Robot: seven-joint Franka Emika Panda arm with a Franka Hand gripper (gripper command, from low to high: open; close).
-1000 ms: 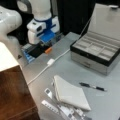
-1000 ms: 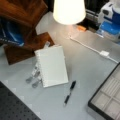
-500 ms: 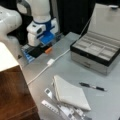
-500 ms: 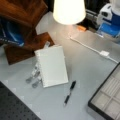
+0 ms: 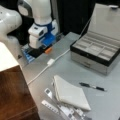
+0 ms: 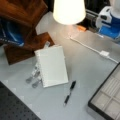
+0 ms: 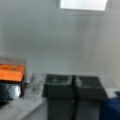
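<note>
At the far edge of the grey table [image 5: 75, 67], the gripper [image 5: 37, 51] hangs from the white and blue arm, raised above the tabletop; in the wrist view its two dark fingers [image 7: 58, 86] stand side by side, touching each other with nothing between them, so the pincer is closed and empty. Just beside it, toward a front view's right, lies a small orange block [image 5: 48, 50], which the wrist view shows as an orange piece [image 7: 11, 72] to the left of the fingers; whether it touches the gripper cannot be told. A white cable [image 5: 42, 71] with a small white plug box [image 5: 50, 61] runs across the table a little nearer than the gripper. Well apart from the pincer, a white notebook [image 5: 71, 93] lies flat, with a few metal strips [image 5: 53, 106] at its edge and a black pen [image 5: 92, 87] close by. An open grey case [image 5: 96, 53] with compartments stands further off, lid upright. A brown wooden box [image 5: 15, 100] sits at the table's side, and a white lamp shade [image 6: 68, 11] shows in a front view.
</note>
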